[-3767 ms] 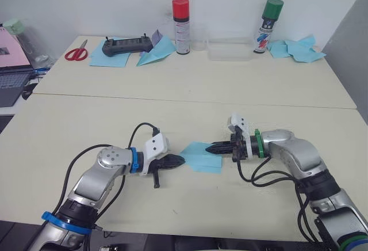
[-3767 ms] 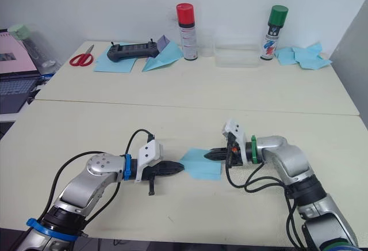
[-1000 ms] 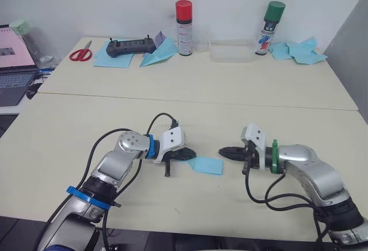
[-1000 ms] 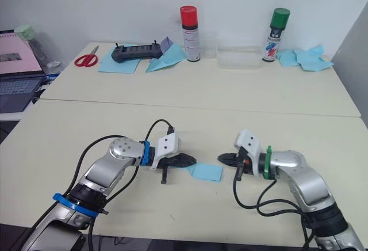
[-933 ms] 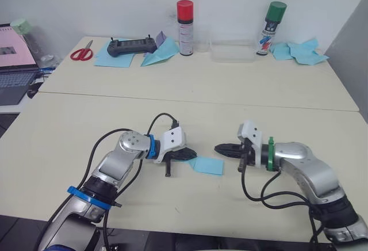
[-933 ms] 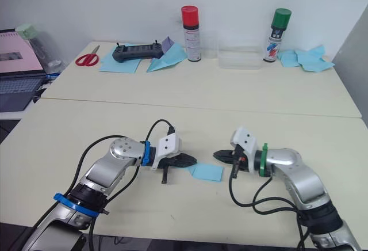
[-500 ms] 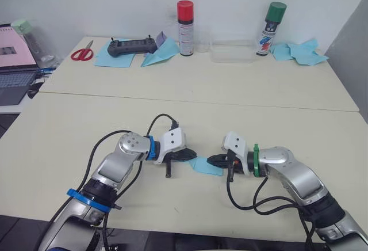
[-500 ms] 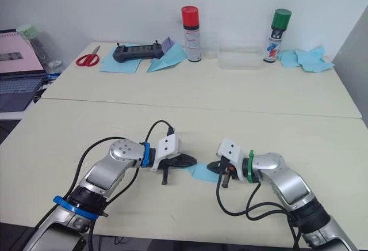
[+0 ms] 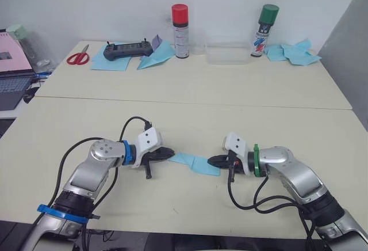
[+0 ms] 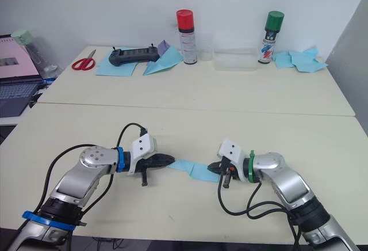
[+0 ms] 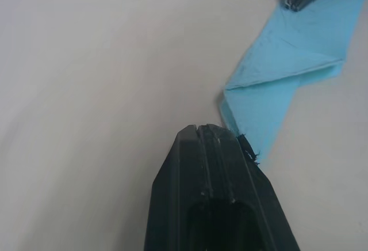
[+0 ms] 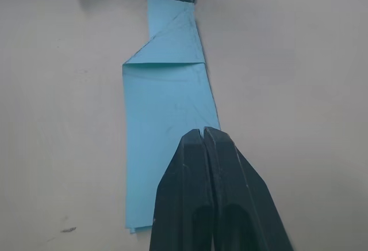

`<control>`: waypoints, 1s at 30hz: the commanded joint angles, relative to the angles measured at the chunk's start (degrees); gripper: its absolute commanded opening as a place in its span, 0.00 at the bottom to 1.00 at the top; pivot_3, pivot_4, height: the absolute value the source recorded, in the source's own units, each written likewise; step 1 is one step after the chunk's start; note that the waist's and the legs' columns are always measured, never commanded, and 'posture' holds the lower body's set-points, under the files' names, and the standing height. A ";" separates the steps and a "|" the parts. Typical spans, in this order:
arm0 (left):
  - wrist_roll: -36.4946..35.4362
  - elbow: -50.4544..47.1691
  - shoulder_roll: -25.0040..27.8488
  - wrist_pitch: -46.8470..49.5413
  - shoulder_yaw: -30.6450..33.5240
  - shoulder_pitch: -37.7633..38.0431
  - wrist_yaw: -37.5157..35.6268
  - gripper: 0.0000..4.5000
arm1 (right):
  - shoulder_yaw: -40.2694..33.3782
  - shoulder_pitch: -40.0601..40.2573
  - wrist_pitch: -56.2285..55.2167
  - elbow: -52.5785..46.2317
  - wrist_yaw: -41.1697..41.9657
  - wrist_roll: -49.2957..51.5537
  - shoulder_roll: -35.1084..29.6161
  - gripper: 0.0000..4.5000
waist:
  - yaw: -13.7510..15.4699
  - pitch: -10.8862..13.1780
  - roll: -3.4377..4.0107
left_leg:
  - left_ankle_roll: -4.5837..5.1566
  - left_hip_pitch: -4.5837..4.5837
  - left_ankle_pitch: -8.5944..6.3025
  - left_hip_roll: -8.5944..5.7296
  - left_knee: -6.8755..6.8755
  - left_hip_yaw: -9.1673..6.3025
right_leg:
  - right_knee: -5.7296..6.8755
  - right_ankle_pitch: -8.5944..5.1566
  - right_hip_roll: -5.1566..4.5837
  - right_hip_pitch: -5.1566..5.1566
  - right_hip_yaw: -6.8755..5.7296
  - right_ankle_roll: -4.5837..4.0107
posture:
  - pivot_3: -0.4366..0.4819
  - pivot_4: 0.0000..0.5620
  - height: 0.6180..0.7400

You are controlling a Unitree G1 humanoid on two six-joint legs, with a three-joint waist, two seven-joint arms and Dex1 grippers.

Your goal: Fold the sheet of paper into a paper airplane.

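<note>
Since half a second ago the left gripper (image 9: pixel 170 153) has drawn back toward the robot's left, and the sheet of paper (image 9: pixel 195 163) now lies stretched longer between the two grippers on the near table (image 9: pixel 190 205). Its fingers are pressed together at the paper's left tip; the right gripper (image 9: pixel 210 161), fingers together, presses on its right end. Two spray cans (image 9: pixel 180 23) stand at the back.

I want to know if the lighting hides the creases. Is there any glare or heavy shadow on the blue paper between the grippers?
Left eye view: the sheet of paper is evenly lit, with no glare and only soft shadows on the table. Right wrist view: the creases are plain to see, and the right gripper covers the near part. Left wrist view: there is only a thin shadow along the fold beside the left gripper.
</note>
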 commanded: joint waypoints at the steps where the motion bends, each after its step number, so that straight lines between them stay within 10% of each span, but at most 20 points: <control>1: -4.85 -7.00 2.06 0.00 6.17 0.00 -0.59 0.00 | -7.04 -0.69 0.63 -6.85 5.16 7.90 -3.15 0.09 | 0.03 0.06 0.01 | 0.00 -0.30 0.00 0.01 0.08 -0.02 | 0.07 0.03 0.02 -0.31 -0.01 0.03 | 0.48 0.27 1.00; 9: -12.47 -20.33 12.12 0.67 14.27 9.67 -8.26 0.54 | -12.88 6.90 -2.48 -19.79 10.59 13.03 -12.70 0.71 | 0.18 0.09 0.01 | 0.02 -0.81 -0.03 0.01 -0.30 -0.06 | -0.08 -0.04 -0.04 -0.82 -0.19 -0.20 | 0.48 0.27 1.00; 13: -10.49 -26.51 10.82 -7.73 16.44 19.41 -7.04 0.82 | -12.58 13.85 -12.00 -22.19 12.53 8.66 -14.56 0.67 | 0.21 0.09 0.01 | 0.00 -0.81 -0.04 0.00 -0.51 -0.02 | -0.30 -0.11 -0.10 -0.82 -0.16 -0.17 | 0.48 0.27 1.00; 18: -8.45 -30.07 8.76 -15.36 16.59 28.25 -5.60 0.83 | -8.79 17.59 -22.53 -18.43 8.70 -1.00 -12.90 0.31 | 0.33 0.09 0.00 | -0.02 -0.69 -0.02 -0.01 -0.53 0.04 | -0.45 -0.15 -0.16 -0.69 -0.13 -0.11 | 0.48 0.27 1.00; 30: -10.24 -33.86 7.87 -13.65 17.39 31.41 -0.06 0.83 | 0.55 9.36 -29.94 -6.18 0.94 -14.67 -5.29 0.31 | 0.27 0.10 0.01 | -0.04 -0.63 0.00 -0.02 -0.11 0.19 | -0.44 0.06 -0.25 -0.50 -0.09 0.00 | 0.48 0.27 1.00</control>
